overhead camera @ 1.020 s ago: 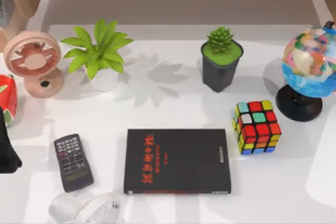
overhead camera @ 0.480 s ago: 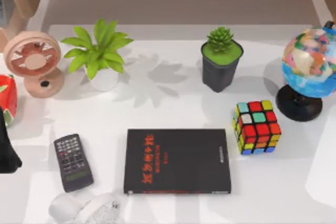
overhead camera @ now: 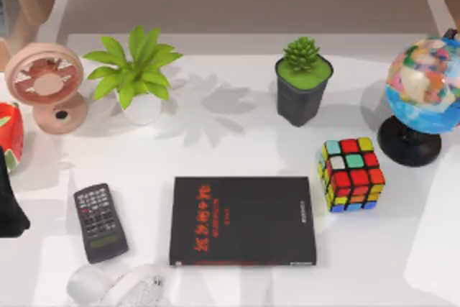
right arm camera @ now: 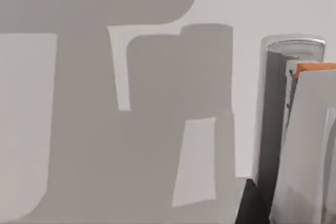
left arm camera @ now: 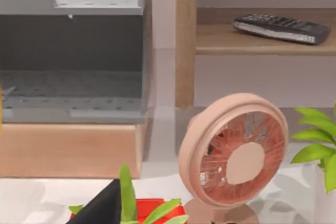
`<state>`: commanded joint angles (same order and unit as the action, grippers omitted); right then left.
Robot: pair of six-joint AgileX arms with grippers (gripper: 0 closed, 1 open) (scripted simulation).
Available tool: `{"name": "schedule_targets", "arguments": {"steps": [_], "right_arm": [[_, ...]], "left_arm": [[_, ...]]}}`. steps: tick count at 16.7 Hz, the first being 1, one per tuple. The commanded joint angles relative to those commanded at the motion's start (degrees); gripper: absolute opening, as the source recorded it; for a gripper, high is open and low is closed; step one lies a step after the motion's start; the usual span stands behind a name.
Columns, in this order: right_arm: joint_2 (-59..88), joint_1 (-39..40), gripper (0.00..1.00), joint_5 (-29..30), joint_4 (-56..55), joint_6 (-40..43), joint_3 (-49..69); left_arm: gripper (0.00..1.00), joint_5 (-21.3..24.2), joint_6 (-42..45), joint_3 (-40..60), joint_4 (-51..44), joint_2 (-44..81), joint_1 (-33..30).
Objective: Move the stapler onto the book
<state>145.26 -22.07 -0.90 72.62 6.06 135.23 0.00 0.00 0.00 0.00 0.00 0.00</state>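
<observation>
The book (overhead camera: pixel 243 221), flat and black with red characters, lies at the front middle of the table in the top view. The stapler is out of the top view. In the right wrist view a silver, orange and black object (right arm camera: pixel 294 129) stands on the white table, and I cannot tell if it is the stapler. The black end of my left arm, its gripper (overhead camera: pixel 8 206), sits at the table's left edge beside a red object (overhead camera: pixel 7 138). Its dark tip (left arm camera: pixel 102 209) appears low in the left wrist view.
A black calculator (overhead camera: pixel 100 222) lies left of the book and a colour cube (overhead camera: pixel 351 175) to its right. At the back stand a pink fan (overhead camera: pixel 45 84), a leafy plant (overhead camera: pixel 135 70), a potted succulent (overhead camera: pixel 302 80) and a globe (overhead camera: pixel 425 98). White headphones are at the front left.
The arm shadow on the table's right side has spread left and toward the front. The white headphones at the front left have not moved. No object has moved.
</observation>
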Motion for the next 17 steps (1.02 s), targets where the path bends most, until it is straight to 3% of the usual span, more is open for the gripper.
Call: {"name": "schedule_targets", "arguments": {"steps": [8, 17], "right_arm": [[-20.6, 6.3, 0.00, 0.4, 0.8, -15.8, -6.8], [-34.4, 34.0, 0.00, 2.8, -0.9, -37.8, -19.2]], "left_arm": [[1.00, 0.0, 0.0, 0.0, 0.0, 0.0, 0.0], [1.00, 0.0, 0.0, 0.0, 0.0, 0.0, 0.0]]}}
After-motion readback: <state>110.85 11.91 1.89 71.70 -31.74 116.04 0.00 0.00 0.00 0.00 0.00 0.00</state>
